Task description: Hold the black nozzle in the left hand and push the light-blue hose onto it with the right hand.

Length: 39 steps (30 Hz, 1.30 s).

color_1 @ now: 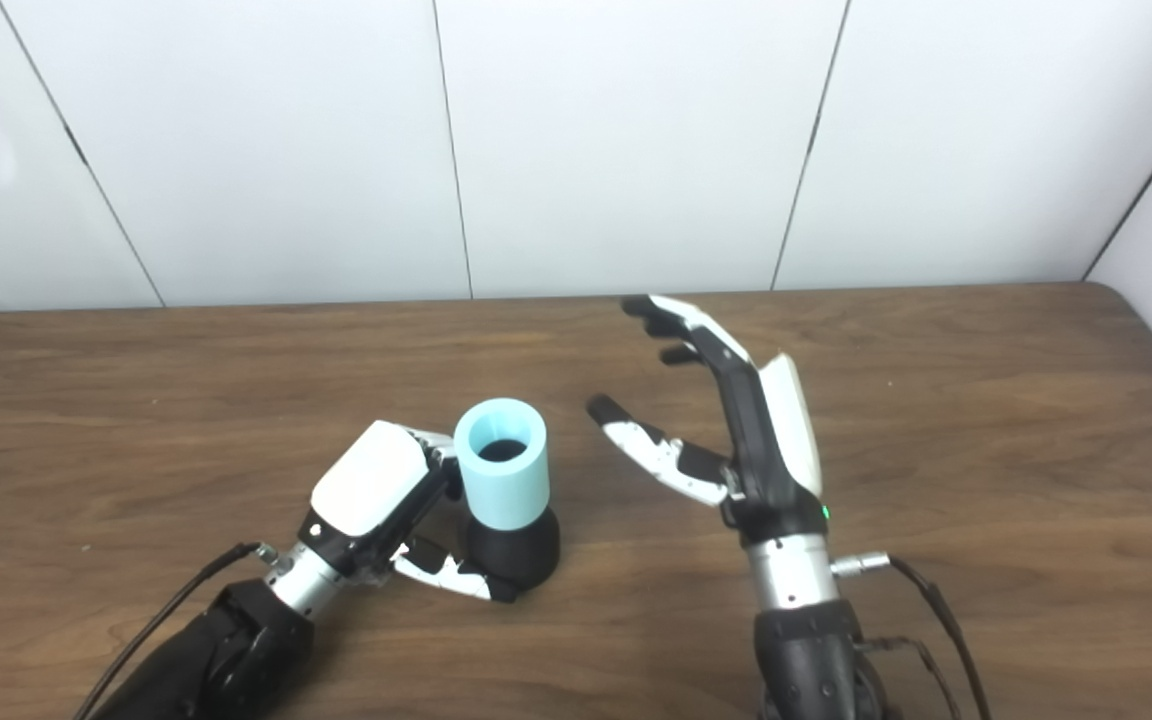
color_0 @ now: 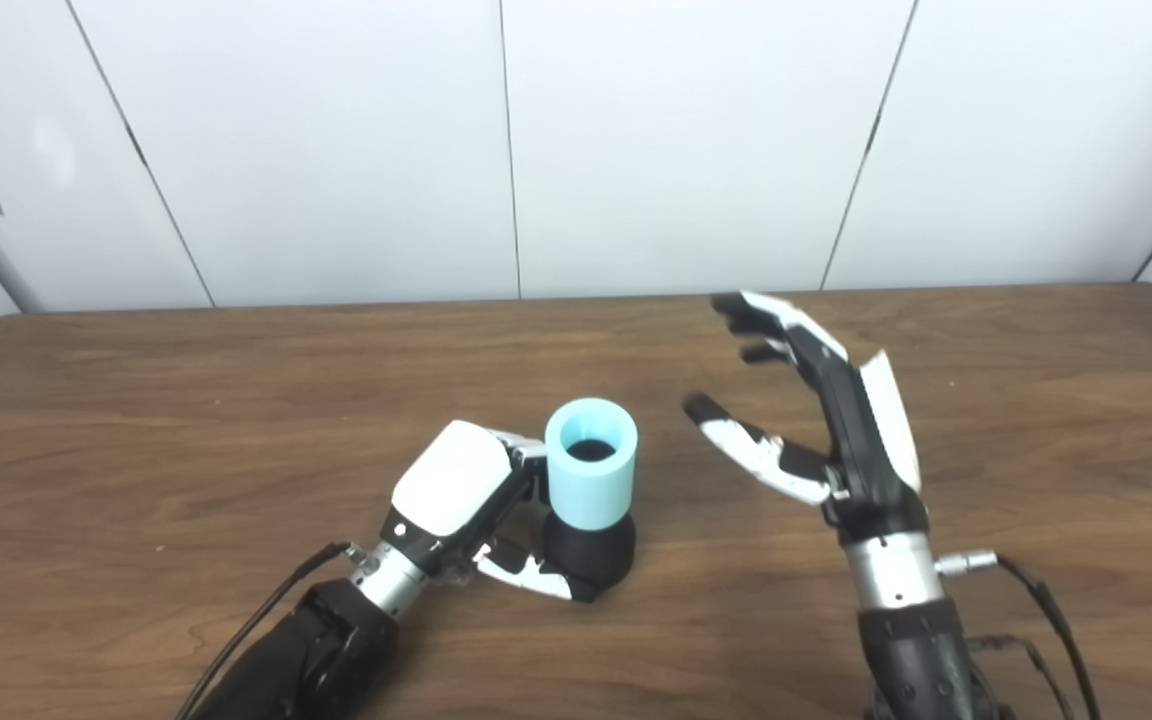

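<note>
The left hand (color_0: pixel 461 500) is closed around the black nozzle (color_0: pixel 591 550), thumb against its near side and fingers wrapped behind. The nozzle stands upright on the wooden table (color_0: pixel 136 420), near the centre and slightly left. The light-blue hose (color_0: pixel 591 475) sits upright on top of the nozzle, open end up. The right hand (color_0: pixel 821 420) is to the right of the hose, apart from it, fingers extended and spread, thumb pointing toward the hose, holding nothing.
</note>
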Available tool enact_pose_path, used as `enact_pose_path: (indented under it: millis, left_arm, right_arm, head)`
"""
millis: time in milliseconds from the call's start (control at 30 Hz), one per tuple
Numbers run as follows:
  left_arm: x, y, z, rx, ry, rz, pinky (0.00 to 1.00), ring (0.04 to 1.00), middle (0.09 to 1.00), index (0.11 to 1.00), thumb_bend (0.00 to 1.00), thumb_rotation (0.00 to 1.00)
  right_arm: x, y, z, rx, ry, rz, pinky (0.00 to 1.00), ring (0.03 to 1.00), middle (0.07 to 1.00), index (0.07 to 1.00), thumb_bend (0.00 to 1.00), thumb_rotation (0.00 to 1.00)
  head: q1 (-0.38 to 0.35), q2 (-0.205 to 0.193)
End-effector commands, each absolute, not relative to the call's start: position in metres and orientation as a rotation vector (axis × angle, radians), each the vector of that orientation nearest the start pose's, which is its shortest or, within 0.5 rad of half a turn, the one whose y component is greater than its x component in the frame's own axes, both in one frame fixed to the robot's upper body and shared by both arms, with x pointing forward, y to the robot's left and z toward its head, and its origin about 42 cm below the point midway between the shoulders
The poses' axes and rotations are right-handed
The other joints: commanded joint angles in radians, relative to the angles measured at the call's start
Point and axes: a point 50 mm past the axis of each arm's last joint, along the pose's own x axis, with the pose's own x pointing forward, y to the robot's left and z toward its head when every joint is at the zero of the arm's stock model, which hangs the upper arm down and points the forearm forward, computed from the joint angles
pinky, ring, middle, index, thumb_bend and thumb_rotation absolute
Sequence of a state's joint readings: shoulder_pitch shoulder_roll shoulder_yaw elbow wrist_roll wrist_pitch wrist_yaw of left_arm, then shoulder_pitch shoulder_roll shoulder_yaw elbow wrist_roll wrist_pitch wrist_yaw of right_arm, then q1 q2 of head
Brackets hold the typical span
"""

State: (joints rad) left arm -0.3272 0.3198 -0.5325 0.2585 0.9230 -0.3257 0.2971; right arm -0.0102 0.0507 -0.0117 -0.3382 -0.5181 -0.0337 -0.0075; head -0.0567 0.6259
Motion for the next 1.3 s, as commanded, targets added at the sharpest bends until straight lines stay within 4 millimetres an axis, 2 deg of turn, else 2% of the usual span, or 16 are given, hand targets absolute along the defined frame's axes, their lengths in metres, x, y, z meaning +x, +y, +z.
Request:
enact_pose_path:
  millis: [0, 67, 167, 233, 300, 433, 667, 800, 933, 1033, 1067, 1133, 1167, 1200, 1233, 1267]
  left_arm:
    - [0.283, 0.17, 0.035, 1.252, -0.382, -0.608, 0.56, 0.654, 0.683, 0.659, 0.9, 0.04]
    - [0.283, 0.17, 0.035, 1.281, -0.366, -0.594, 0.65, 0.729, 0.745, 0.722, 0.97, 0.07]
    - [0.283, 0.17, 0.035, 1.308, -0.336, -0.58, 0.74, 0.819, 0.827, 0.813, 1.0, 0.13]
    - [0.284, 0.17, 0.036, 1.323, -0.315, -0.582, 0.76, 0.844, 0.854, 0.842, 1.0, 0.15]
    - [0.285, 0.17, 0.037, 1.335, -0.294, -0.588, 0.81, 0.881, 0.892, 0.892, 1.0, 0.24]
    - [0.288, 0.172, 0.042, 1.336, -0.267, -0.573, 0.85, 0.911, 0.915, 0.917, 1.0, 0.29]
    - [0.298, 0.178, 0.09, 1.222, -0.259, -0.511, 0.93, 0.97, 0.973, 0.984, 1.0, 0.43]
    - [0.299, 0.191, 0.112, 1.147, -0.22, -0.521, 0.99, 0.996, 0.996, 1.0, 1.0, 0.47]
    - [0.292, 0.211, 0.136, 1.059, -0.187, -0.562, 1.0, 1.0, 1.0, 1.0, 1.0, 0.47]
    - [0.286, 0.231, 0.145, 0.941, -0.187, -0.562, 0.98, 0.992, 0.997, 1.0, 1.0, 0.45]
    - [0.284, 0.24, 0.147, 0.905, -0.187, -0.549, 0.92, 0.967, 0.984, 0.994, 1.0, 0.47]
    - [0.28, 0.254, 0.15, 0.873, -0.195, -0.514, 0.85, 0.945, 0.971, 0.978, 1.0, 0.57]
    - [0.278, 0.259, 0.15, 0.868, -0.203, -0.486, 0.83, 0.922, 0.951, 0.944, 0.86, 0.73]
    - [0.277, 0.263, 0.15, 0.866, -0.209, -0.468, 0.83, 0.912, 0.94, 0.927, 0.75, 0.83]
    - [0.276, 0.266, 0.149, 0.851, -0.219, -0.441, 0.83, 0.907, 0.934, 0.919, 0.69, 0.88]
    - [0.276, 0.267, 0.148, 0.824, -0.229, -0.408, 0.83, 0.898, 0.923, 0.904, 0.58, 0.93]
  right_arm:
    - [0.277, -0.202, 0.196, -0.437, -0.4, -0.137, 0.67, 0.777, 0.789, 0.752, 0.42, 0.46]
    - [0.278, -0.206, 0.184, -0.45, -0.371, -0.133, 0.68, 0.782, 0.793, 0.756, 0.43, 0.46]
    - [0.281, -0.21, 0.175, -0.461, -0.352, -0.127, 0.69, 0.789, 0.796, 0.757, 0.44, 0.49]
    - [0.283, -0.211, 0.172, -0.456, -0.339, -0.125, 0.7, 0.794, 0.799, 0.758, 0.45, 0.5]
    - [0.284, -0.213, 0.168, -0.459, -0.326, -0.124, 0.71, 0.806, 0.809, 0.769, 0.46, 0.49]
    - [0.287, -0.214, 0.165, -0.461, -0.316, -0.126, 0.72, 0.812, 0.815, 0.777, 0.47, 0.49]
    - [0.288, -0.217, 0.163, -0.452, -0.295, -0.129, 0.71, 0.808, 0.817, 0.784, 0.46, 0.5]
    - [0.289, -0.22, 0.161, -0.448, -0.292, -0.125, 0.7, 0.804, 0.814, 0.785, 0.46, 0.48]
    - [0.291, -0.221, 0.158, -0.428, -0.284, -0.126, 0.71, 0.808, 0.817, 0.787, 0.48, 0.47]
    - [0.293, -0.221, 0.157, -0.424, -0.288, -0.122, 0.71, 0.805, 0.815, 0.786, 0.49, 0.49]
    - [0.293, -0.222, 0.157, -0.423, -0.289, -0.123, 0.71, 0.806, 0.815, 0.787, 0.49, 0.49]
    - [0.295, -0.222, 0.156, -0.423, -0.289, -0.122, 0.71, 0.802, 0.812, 0.785, 0.49, 0.48]
    - [0.295, -0.223, 0.156, -0.424, -0.289, -0.123, 0.69, 0.797, 0.81, 0.784, 0.49, 0.48]
    - [0.296, -0.223, 0.155, -0.425, -0.288, -0.123, 0.68, 0.789, 0.806, 0.782, 0.49, 0.49]
    - [0.296, -0.223, 0.155, -0.416, -0.284, -0.124, 0.67, 0.784, 0.804, 0.781, 0.49, 0.49]
    - [0.296, -0.223, 0.155, -0.405, -0.282, -0.125, 0.66, 0.762, 0.799, 0.781, 0.49, 0.48]
  head:
    - [-0.002, 0.002]
    - [-0.002, 0.002]
    - [0.001, 0.003]
    - [0.003, 0.003]
    - [0.003, 0.003]
    - [0.001, 0.0]
    - [0.001, -0.003]
    - [0.008, -0.002]
    - [0.009, -0.004]
    - [0.011, -0.006]
    - [0.013, -0.009]
    - [0.012, -0.012]
    - [0.01, -0.013]
    - [0.01, -0.014]
    - [0.011, -0.015]
    - [0.014, -0.017]
